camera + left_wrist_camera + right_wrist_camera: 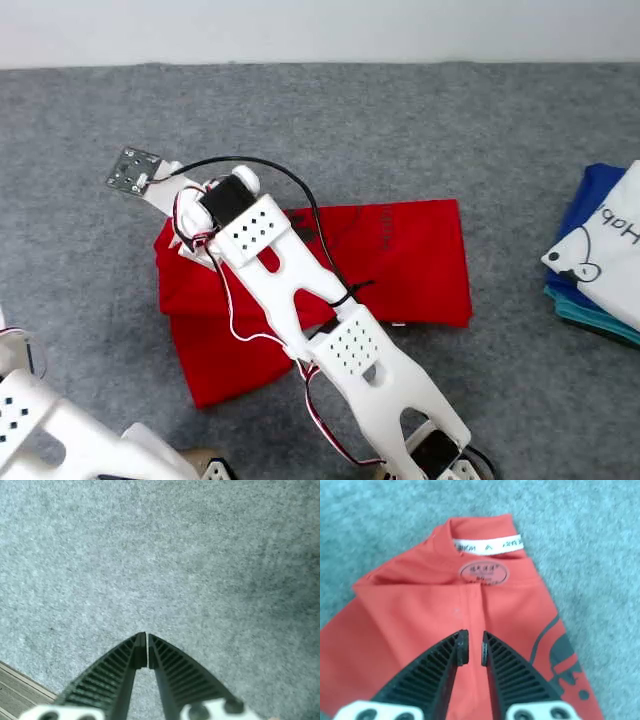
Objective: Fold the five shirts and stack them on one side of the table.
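1. A gray, carpet-like covering is spread over the whole table, and a strip of plain white wall is seen along the top of the high view.
2. The red shirt is laid at the centre of the high view, partly folded, with its lower left part doubled over toward the lower left of the frame.
3. The right arm is stretched from the bottom centre up to the left across the red shirt, its wrist being placed over the shirt's upper left edge.
4. The right hand is held just above the red cloth below the collar, where a white neck label and a round tag are shown; its fingers are parted by only a narrow gap, and nothing is seen gripped.
5. A dark print is carried on the shirt beside that hand.
6. The left arm is parked in the lower left corner of the high view, well apart from the shirt.
7. The left hand is closed tip to tip over bare gray covering, and nothing is held; a wooden strip is seen beyond the covering's edge.
8. A stack is placed at the right edge of the high view: a white shirt is laid over a blue one and a teal one.
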